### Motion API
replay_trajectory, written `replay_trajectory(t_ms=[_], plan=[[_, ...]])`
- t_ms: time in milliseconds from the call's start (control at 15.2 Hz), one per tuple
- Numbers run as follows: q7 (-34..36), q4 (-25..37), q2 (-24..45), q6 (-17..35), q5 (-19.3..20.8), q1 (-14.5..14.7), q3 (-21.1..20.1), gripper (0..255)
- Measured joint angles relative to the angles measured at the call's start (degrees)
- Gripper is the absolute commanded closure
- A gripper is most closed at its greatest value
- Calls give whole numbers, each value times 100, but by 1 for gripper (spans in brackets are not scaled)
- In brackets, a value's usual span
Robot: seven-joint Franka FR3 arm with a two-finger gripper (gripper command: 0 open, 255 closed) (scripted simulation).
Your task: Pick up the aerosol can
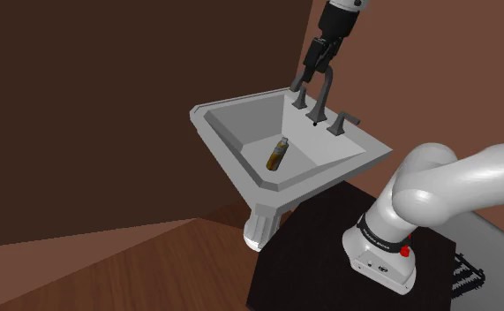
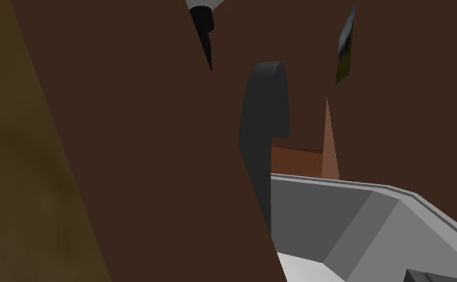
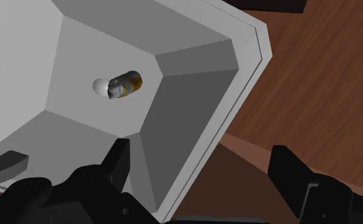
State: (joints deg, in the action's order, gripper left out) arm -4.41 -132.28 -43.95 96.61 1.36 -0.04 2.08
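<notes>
Claw (image 3: 200, 156), spread wide, hangs seemingly well above aerosol can (image 3: 125, 84) in sink (image 3: 192, 89).

This looks like a bathroom in a house. A grey, boxy sink (image 1: 228, 150) with a dark curved tap (image 1: 315, 108) stands in a corner of plain brown walls (image 1: 109, 106), over a brown wooden floor (image 1: 109, 265).

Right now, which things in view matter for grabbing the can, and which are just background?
Job:
aerosol can, lying in the basin
gripper, open

Just there:
sink, holding the can
faucet
floor
</notes>
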Motion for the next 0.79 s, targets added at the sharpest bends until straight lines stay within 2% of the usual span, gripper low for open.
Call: replay_trajectory(t_ms=[132, 396, 792], plan=[[-51, -88, -7, 84, 4, -7, 54, 0], [-416, -572, 121, 709, 14, -49, 435, 0], [-1072, -1130, 670, 1812, -61, -57, 1083, 0]])
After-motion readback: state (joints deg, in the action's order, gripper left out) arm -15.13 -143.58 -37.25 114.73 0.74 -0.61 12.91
